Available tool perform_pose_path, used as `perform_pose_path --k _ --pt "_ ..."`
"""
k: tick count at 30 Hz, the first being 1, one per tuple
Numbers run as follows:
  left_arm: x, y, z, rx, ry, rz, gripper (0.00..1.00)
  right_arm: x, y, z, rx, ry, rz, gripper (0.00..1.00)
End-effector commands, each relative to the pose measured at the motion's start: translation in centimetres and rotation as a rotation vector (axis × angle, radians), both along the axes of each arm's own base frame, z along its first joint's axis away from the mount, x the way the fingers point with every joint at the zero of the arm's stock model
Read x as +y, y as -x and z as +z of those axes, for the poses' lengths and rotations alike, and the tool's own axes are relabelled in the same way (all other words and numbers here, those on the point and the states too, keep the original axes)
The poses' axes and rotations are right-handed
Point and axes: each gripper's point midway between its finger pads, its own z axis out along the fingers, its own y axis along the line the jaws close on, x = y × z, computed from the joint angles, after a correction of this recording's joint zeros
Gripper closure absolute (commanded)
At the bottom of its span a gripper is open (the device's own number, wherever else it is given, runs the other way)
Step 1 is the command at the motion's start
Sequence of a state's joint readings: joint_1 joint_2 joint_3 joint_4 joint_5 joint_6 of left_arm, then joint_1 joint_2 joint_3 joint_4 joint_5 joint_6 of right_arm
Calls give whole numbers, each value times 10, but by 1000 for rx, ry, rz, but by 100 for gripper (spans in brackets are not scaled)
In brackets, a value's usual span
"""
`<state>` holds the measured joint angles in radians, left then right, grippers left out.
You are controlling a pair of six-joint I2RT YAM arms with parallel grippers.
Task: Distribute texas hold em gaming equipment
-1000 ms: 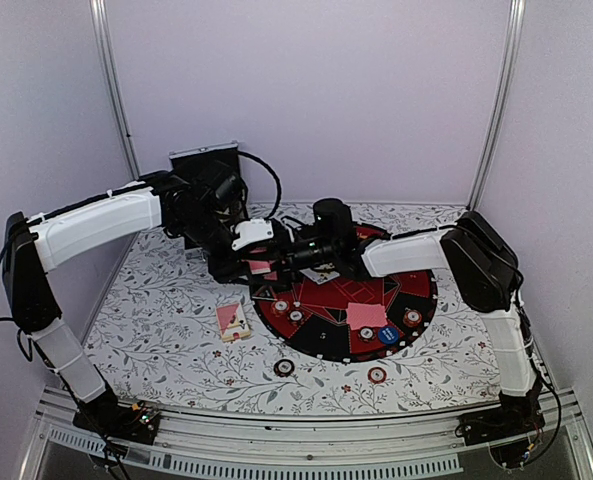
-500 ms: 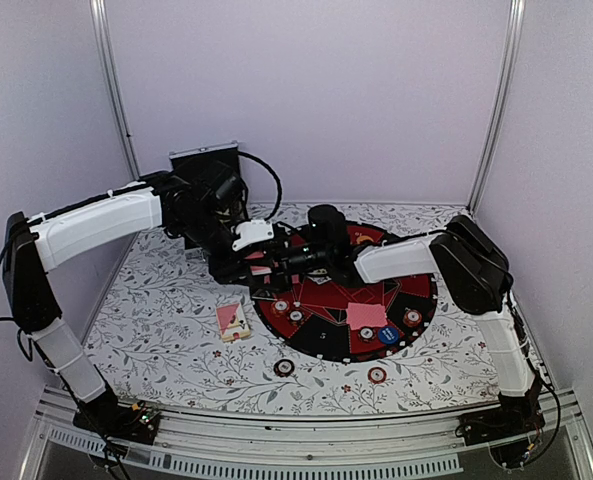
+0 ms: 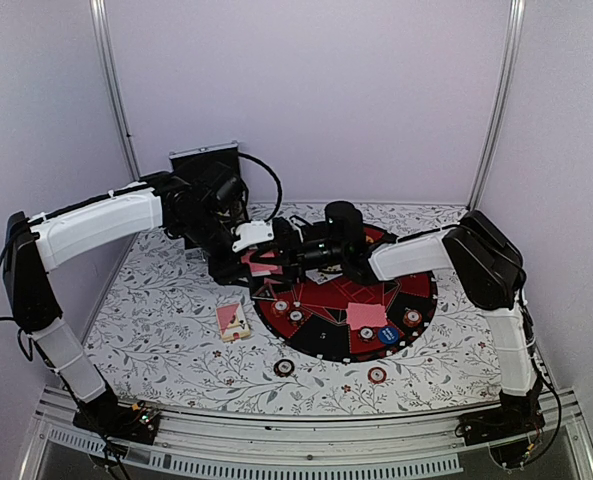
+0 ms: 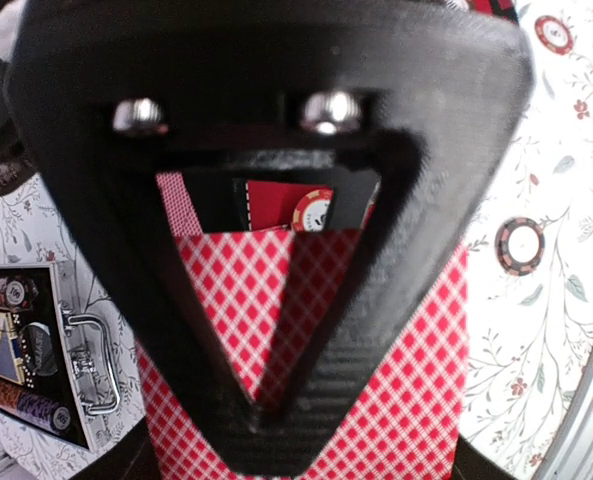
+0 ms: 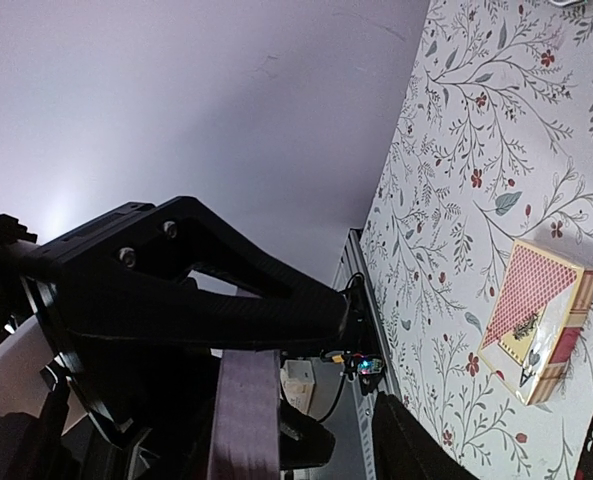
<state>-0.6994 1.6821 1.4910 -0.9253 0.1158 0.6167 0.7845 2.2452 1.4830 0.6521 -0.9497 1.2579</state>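
left end effector (image 3: 256, 264): pinching playing cards (image 4: 406, 390) | right end effector (image 3: 279, 260): touching-close beside it, grip cannot tell | pink box (image 3: 233, 321): near, on desk (image 3: 166, 345)

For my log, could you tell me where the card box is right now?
Top view: the card box lies on the floral table, just left of the round red-and-black mat.

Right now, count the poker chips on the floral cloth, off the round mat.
2: one chip just off the mat, near-left; a second chip to its right. Left arm and right arm may hide others.
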Motion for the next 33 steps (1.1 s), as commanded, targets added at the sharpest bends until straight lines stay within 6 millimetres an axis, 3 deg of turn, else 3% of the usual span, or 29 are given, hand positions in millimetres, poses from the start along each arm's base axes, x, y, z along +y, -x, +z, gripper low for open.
perform_pose_path --k 1,19,27,33 --pt "2 -5 17 -48 30 8 100 -18 -10 -18 43 70 -36 56" --pt "11 -5 3 -54 -16 18 100 -32 -11 6 4 73 -51 88" --pt "14 -6 -2 -52 -31 24 100 -34 -9 12 -2 68 -46 95" --pt "15 -5 -3 -51 -35 26 100 -46 -14 9 1 84 -64 97"
